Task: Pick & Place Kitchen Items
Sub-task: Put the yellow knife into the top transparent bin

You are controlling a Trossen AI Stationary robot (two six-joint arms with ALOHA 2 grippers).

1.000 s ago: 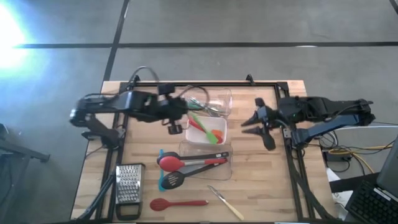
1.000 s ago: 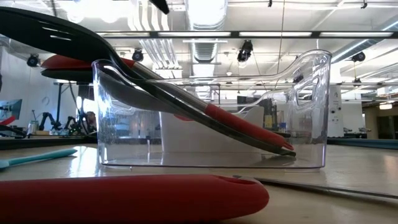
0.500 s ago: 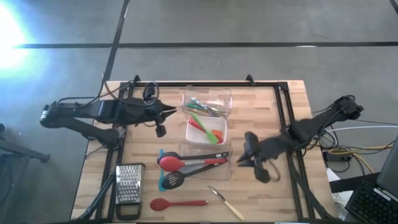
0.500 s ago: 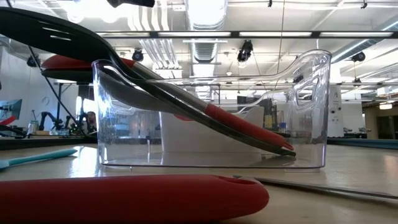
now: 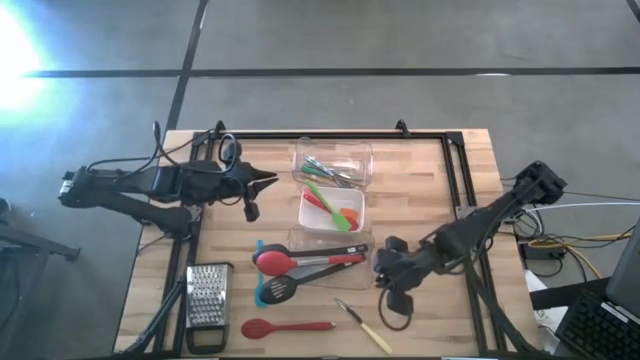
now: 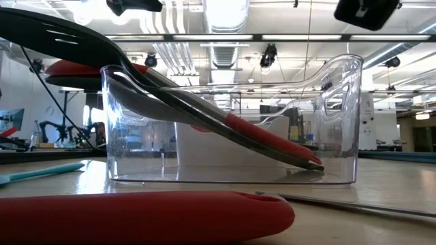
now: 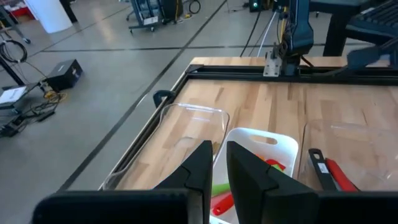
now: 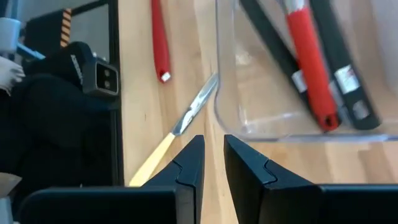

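Note:
Three tubs stand in a row down the table's middle. The far clear tub (image 5: 333,162) holds green and metal tools. The white tub (image 5: 332,210) holds green and red ones. In the near clear tub (image 5: 330,258) lie red and black long-handled utensils (image 8: 311,56), their heads sticking out over its left end. A red spoon (image 5: 285,327) and a wood-handled tool (image 8: 177,127) lie flat near the front edge. My right gripper (image 8: 213,155) hangs slightly open and empty just off the near tub's right end, above the table. My left gripper (image 7: 219,168) is slightly open, left of the far tub.
A steel box grater (image 5: 208,300) lies at the near left. A teal utensil (image 5: 260,272) lies beside the near tub's left end. A black frame (image 5: 330,135) runs along the table's far edge and sides. Bare wood shows right of the tubs (image 5: 420,190).
My right gripper has swung from the far right down and toward the near edge, ending beside the near tub's right end and tipped downward. My left gripper has drawn back from the far tub toward the table's left edge. The utensils and tubs have not moved.

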